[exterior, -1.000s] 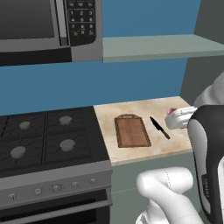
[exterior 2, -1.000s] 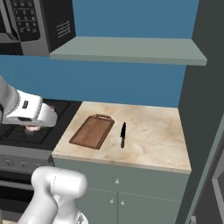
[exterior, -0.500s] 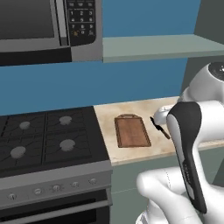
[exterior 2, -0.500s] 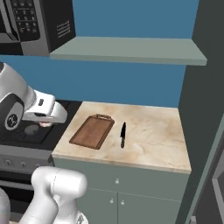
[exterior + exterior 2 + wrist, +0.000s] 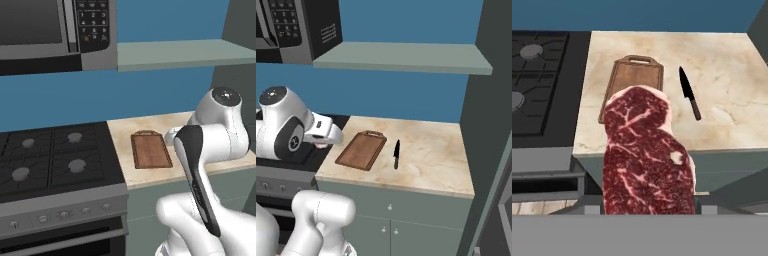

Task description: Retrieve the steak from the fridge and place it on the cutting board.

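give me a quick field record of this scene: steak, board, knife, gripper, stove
steak: red marbled slab close before the hand camera, held in the gripper, in the air
cutting board: brown wooden board on the beige countertop, handle toward the wall, nothing on it
knife: black knife flat on the countertop, just right of the board, apart from it
gripper: raised in front of the board, short of it, by the counter's front edge; fingers hidden
stove: dark gas stove left of the counter
task state: steak not yet on the board
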Controlling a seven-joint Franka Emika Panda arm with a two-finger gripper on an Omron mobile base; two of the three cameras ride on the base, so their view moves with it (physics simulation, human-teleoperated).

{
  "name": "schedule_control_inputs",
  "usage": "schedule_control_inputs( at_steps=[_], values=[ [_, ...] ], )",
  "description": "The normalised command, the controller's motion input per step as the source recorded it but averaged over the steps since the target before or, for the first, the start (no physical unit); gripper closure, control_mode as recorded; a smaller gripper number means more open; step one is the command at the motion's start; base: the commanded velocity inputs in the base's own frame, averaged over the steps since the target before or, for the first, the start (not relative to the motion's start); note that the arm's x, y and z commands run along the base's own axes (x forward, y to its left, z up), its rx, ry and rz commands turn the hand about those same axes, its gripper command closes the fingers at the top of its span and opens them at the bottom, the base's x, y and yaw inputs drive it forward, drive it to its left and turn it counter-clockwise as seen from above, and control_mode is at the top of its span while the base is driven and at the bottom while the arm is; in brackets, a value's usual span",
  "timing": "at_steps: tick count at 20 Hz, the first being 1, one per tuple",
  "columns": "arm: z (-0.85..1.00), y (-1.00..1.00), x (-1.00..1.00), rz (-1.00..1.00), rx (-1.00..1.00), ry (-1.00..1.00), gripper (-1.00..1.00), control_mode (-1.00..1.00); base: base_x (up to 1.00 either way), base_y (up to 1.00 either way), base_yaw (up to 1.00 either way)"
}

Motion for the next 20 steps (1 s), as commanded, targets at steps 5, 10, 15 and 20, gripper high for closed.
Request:
schedule_control_inputs(
  at_steps=[5,10,15,20],
  values=[
    [-0.58,0.00,0.47,-0.04,0.00,0.07,1.00,-1.00,0.00,0.00,0.00],
    [-0.47,0.00,0.60,-0.03,0.00,0.04,1.00,-1.00,0.00,0.00,0.00],
    [-0.36,0.00,0.80,0.00,0.00,0.08,1.00,-1.00,0.00,0.00,0.00],
    [-0.33,0.00,0.96,0.00,0.00,0.17,1.00,-1.00,0.00,0.00,0.00]
  ],
)
